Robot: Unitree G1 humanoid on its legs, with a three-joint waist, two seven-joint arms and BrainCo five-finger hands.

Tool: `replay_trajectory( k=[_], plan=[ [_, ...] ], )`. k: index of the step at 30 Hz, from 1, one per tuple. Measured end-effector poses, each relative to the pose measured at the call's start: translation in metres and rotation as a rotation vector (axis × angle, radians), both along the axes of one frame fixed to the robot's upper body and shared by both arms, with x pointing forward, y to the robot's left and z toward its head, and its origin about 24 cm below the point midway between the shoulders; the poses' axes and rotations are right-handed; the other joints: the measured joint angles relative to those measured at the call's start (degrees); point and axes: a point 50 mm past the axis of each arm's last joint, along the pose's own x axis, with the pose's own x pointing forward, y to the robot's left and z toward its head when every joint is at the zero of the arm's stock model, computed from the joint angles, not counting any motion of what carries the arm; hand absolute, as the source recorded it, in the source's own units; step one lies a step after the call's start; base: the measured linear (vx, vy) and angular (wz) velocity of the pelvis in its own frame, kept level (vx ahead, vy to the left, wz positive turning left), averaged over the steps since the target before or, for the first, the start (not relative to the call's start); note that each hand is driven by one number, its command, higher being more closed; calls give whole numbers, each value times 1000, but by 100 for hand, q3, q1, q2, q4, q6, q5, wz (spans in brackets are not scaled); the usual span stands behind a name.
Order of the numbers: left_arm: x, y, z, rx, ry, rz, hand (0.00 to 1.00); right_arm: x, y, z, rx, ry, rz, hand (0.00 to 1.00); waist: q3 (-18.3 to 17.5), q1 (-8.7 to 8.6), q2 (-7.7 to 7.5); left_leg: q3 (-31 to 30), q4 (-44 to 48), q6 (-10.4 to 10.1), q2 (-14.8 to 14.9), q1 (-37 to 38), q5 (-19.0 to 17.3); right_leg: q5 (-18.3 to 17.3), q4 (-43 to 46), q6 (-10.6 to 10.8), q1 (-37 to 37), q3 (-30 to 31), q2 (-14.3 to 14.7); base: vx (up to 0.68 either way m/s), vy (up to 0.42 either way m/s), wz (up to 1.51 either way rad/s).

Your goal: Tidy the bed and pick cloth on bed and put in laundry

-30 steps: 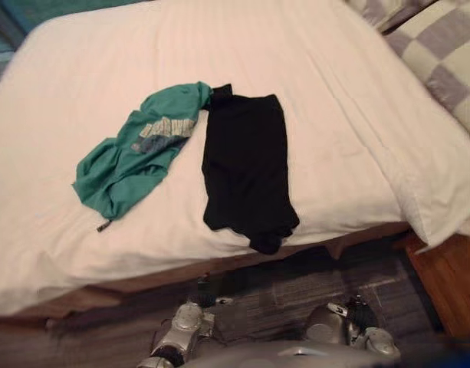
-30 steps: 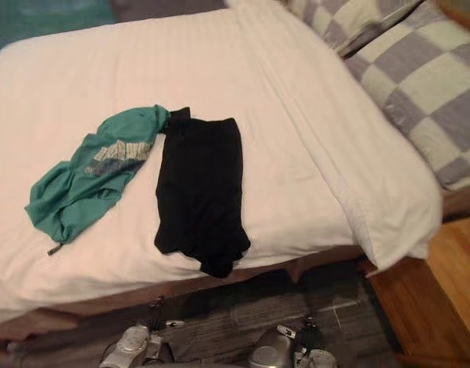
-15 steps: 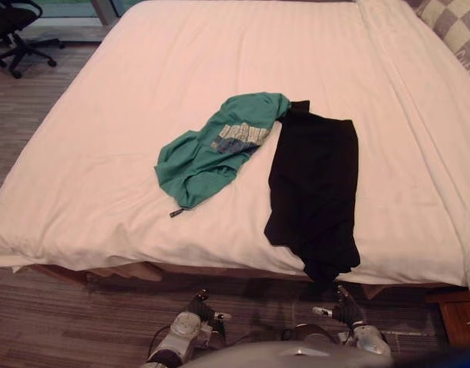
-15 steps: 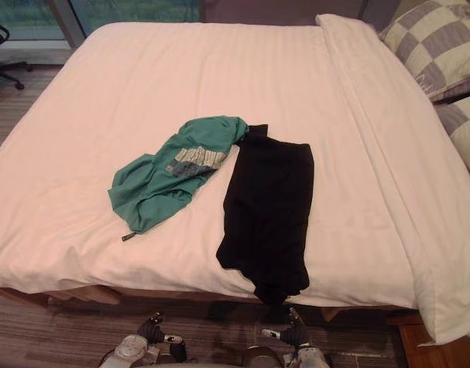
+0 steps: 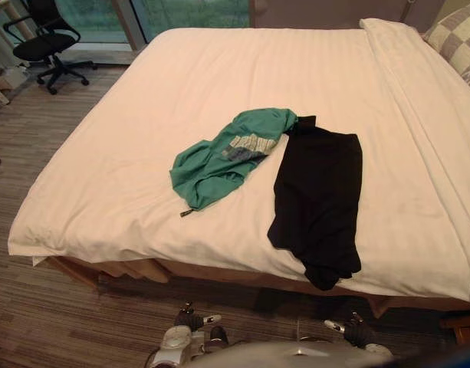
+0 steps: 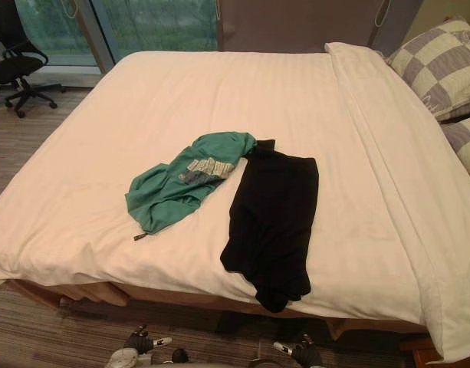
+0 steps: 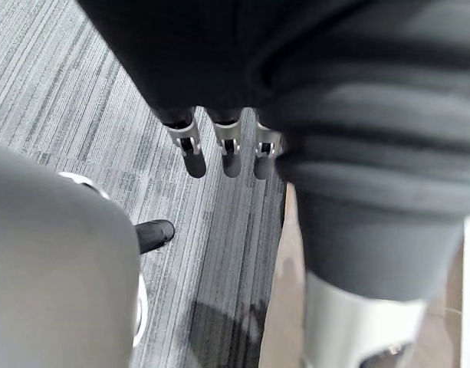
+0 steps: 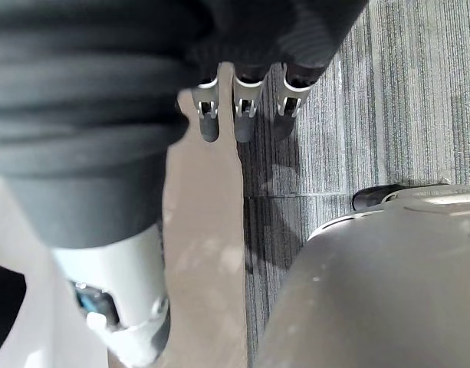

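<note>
While both arms are held low in front of the bed (image 5: 127, 192), the left robot hand (image 7: 227, 149) is seen released, its fingers (image 7: 192, 157) straight, pointed down at the striped grey floor (image 7: 81, 92) and closed on nothing. The right robot hand (image 8: 246, 115) is likewise released, its fingers (image 8: 209, 123) straight above the same floor and empty.

Nearest to the right robot hand, directly ahead of it, a black cloth (image 5: 317, 201) is laid flat and lengthwise on the bed's white cover, its crumpled near end at the bed's near edge. Ahead of the left robot hand and farther up the bed, a green cloth (image 5: 231, 153) with a pale printed patch is left in a loose heap. The far end of the green cloth is touching the far corner of the black cloth. Neither cloth is touched by a robot hand.

Well beyond the right robot hand, checked pillows (image 6: 434, 65) are set at the bed's far right side. Far off on the left robot hand's side, a black office chair (image 5: 47, 42) is placed on the floor by a glass wall (image 6: 142, 23).
</note>
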Motion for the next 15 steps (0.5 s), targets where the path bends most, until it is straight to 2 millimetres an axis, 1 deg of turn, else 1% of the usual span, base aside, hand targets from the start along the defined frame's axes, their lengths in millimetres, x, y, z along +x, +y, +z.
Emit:
replay_trajectory(
  k=[3, 6, 8, 9, 10, 11, 12, 13, 15],
  plan=[
    [-1, 3, 0, -24, -6, 66, 0, -3, 0, -1, 29, 9, -48, 0, 5, -7, -16, 2, 1, 9, -10, -33, -7, -1, -9, 2, -39, -83, -31, -40, 6, 3],
    [-10, 6, -3, -71, 6, 205, 0, -9, -3, -2, 63, 3, -199, 0, 7, -13, -18, -66, 2, 11, -18, -39, -8, -6, -35, 11, 32, -210, -73, 15, -5, 17],
    [-18, 12, -4, -91, 11, 384, 0, -16, -2, -4, 97, -3, -442, 0, 8, -53, -26, -96, 2, 11, -49, -28, -9, -5, -107, 13, 112, -294, -95, 33, -6, 15],
    [-20, 13, -5, -97, 12, 428, 0, -18, -2, -5, 100, 0, -493, 0, 10, -56, -29, -95, 2, 11, -57, -26, -9, -4, -117, 14, 124, -296, -97, 30, -6, 8],
    [-26, 15, -6, -96, 20, 529, 0, -24, -3, -6, 99, 10, -644, 0, 20, -68, -37, -95, 3, 11, -70, 10, -8, -3, -129, 15, 183, -308, -103, 35, -12, 5],
    [-33, 18, -7, -84, 34, 588, 0, -29, -6, -6, 87, 22, -736, 0, 20, -65, -39, -94, 2, 11, -70, 42, -8, 1, -129, 21, 236, -328, -106, 53, -23, 8],
    [-39, 21, -7, -65, 48, 656, 0, -36, -13, -6, 59, 36, -847, 0, 21, -61, -41, -88, 2, 11, -71, 80, -8, 5, -131, 29, 281, -360, -111, 35, -26, 6],
    [-41, 23, -7, -56, 53, 677, 0, -39, -16, -6, 48, 38, -890, 0, 23, -59, -43, -83, 2, 11, -71, 95, -8, 7, -130, 31, 284, -365, -112, 0, 0, 0],
    [-51, 33, -6, -14, 57, 821, 0, -53, -37, -1, -39, 40, -1115, 0, 28, 15, -51, -26, -1, 11, -66, 137, -9, 8, -165, 34, 344, -363, -111, 0, 0, 0]
  ],
)
